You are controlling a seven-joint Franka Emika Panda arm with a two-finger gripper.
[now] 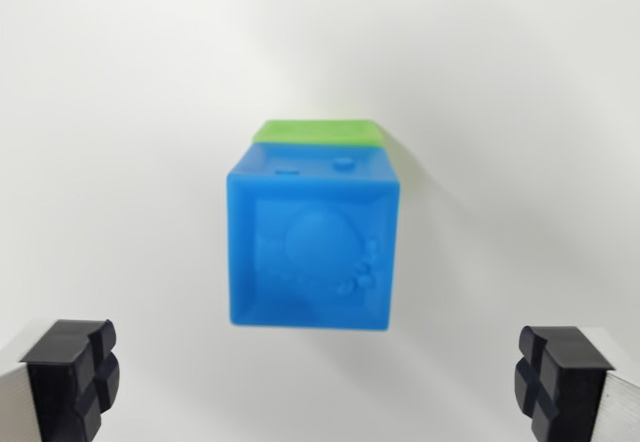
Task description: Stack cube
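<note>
At lower left and lower right you see the two black finger pads (72, 377) of the gripper (318, 377) spread wide and holding nothing, with the blue cube (312, 247) at frame centre sitting on the green cube (318, 131), whose edge shows just behind its top. Judge the stack as placed and the release step as in hand; the next move calls for a straight retreat without touching either cube. Count: one blue cube, one green cube, two pads.

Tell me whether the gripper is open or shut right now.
Open. The gripper has its two black fingertips at opposite lower corners of the wrist view, far apart, nothing between them; the blue cube sits beyond, ungrasped.
</note>
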